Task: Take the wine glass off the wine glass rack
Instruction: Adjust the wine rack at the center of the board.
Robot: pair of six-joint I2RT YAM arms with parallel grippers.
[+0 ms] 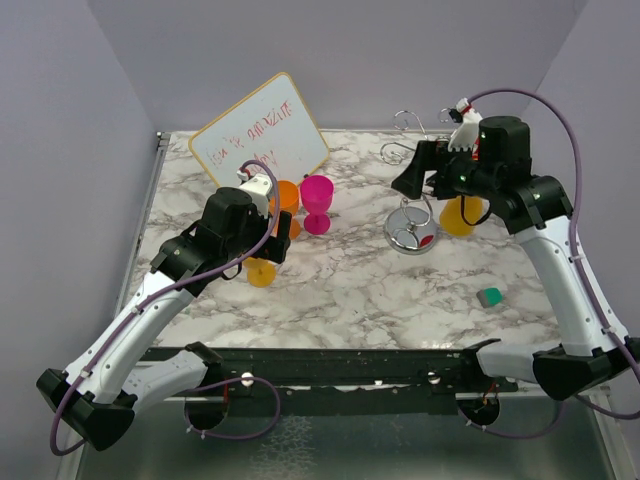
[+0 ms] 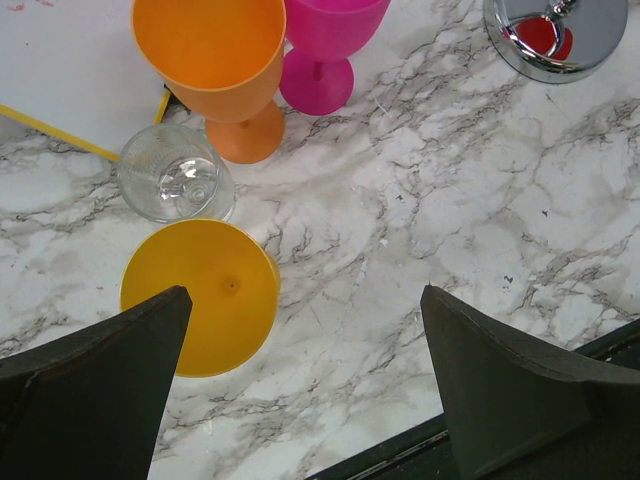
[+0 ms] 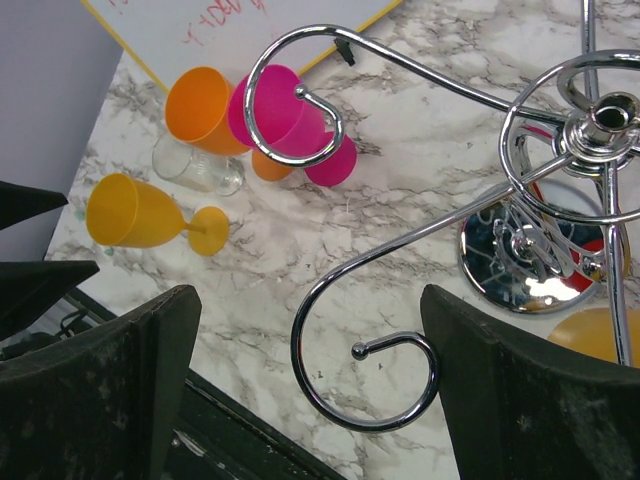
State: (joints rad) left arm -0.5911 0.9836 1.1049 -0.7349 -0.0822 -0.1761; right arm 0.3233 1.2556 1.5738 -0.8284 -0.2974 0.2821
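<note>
The wine glass rack (image 1: pixel 409 236) is a shiny wire stand at the back right, with its hub (image 3: pixel 603 122) and mirrored base seen from above in the right wrist view. A yellow wine glass (image 1: pixel 459 216) shows at the rack's right side, partly behind my right arm; only its edge (image 3: pixel 598 335) is visible under the wire arms. I cannot tell how it hangs. My right gripper (image 3: pixel 308 300) is open over the rack. A curled scroll arm (image 3: pixel 365 420) lies between its fingers without touching them. My left gripper (image 2: pixel 305 292) hangs open over a yellow glass and bare marble.
Near the left gripper are an orange glass (image 2: pixel 215 60), a pink glass (image 2: pixel 325 50), a clear glass (image 2: pixel 175 175) and a yellow glass (image 3: pixel 135 215) standing upright. A whiteboard (image 1: pixel 260 130) leans at the back. A small green block (image 1: pixel 489 296) lies front right.
</note>
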